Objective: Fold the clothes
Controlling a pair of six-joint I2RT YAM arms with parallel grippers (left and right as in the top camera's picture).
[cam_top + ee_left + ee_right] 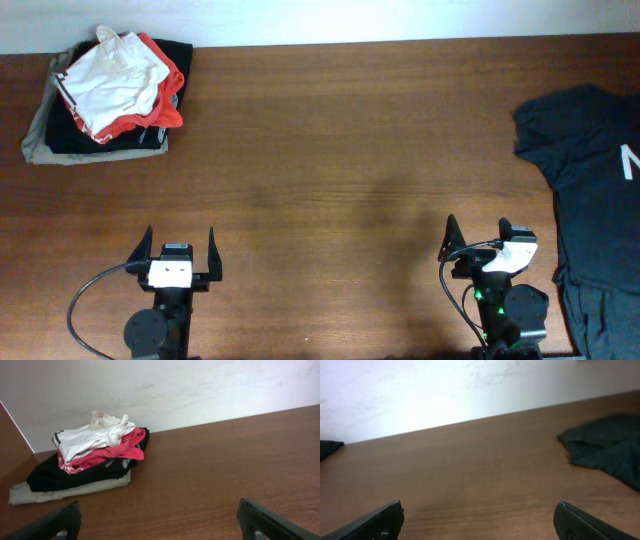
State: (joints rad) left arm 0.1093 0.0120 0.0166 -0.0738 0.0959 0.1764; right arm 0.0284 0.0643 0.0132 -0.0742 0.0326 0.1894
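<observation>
Overhead: white T-shirt (108, 82) crumpled atop the far-left pile (100, 142) (red garment (172, 112) beneath), left gripper (179, 242) and right gripper (478, 236) near, fingers spread wide, holding nothing — left wrist: same pile, far left; right wrist: black T-shirt (607, 447), right.

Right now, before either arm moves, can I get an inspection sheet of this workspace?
Surface: brown wooden table, no cloth across its middle.
Job's things: white T-shirt, crumpled on top of a pile at the far left corner, not spread out.
Clutter: red garment, black garment and beige cloth beneath it; dark T-shirt with a white mark at the right edge.
Grippers: left tool and right tool both open, empty, near the front edge, apart from all cloth.
Cables: grey cable looping beside the left arm; another by the right arm.
Surroundings: white wall behind the table.
</observation>
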